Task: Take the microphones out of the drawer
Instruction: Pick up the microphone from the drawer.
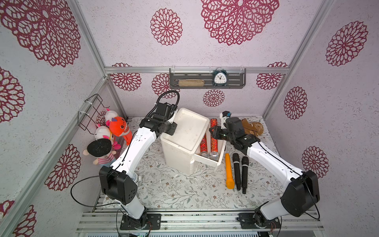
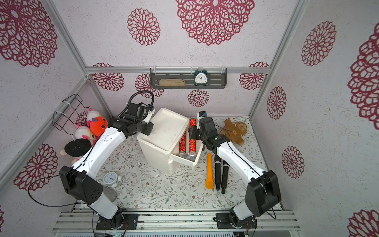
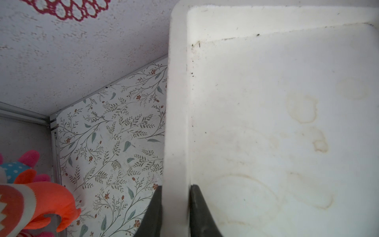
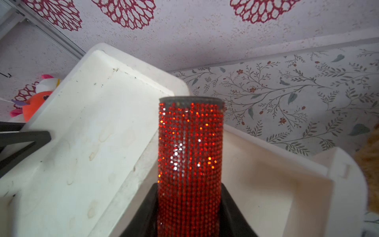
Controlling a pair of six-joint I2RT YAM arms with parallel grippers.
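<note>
Far left, plush toys [image 1: 118, 128] pile against the wall. The left hand [image 3: 175, 190] is pressed together on the raised rim [image 3: 176, 102] of the white drawer unit [image 1: 176, 158], one finger outside and one inside, bracing it. The unit's recessed top holds only stains.

The drawer [image 1: 206, 162] stands pulled out on the right arm's side. It holds two red rhinestone microphones side by side, mesh heads toward the drawer front. The spare microphone [image 1: 204, 142] lies nearer the unit. The target microphone [image 4: 189, 153] lies beside it in the drawer, its tail end reaching past the back. The right hand [image 4: 189, 207] pinches this one's handle, fingers flush on both sides.

It looks rigid and fairly light, and the studded skin should give grip. A round handle can twist, though, and the head end probably weighs more, so a hold nearer the middle would keep it level.

On the desk [image 1: 174, 190], just right of the drawer, lie an orange flashlight [image 1: 229, 172] and two black microphones [image 1: 236, 170].
</note>
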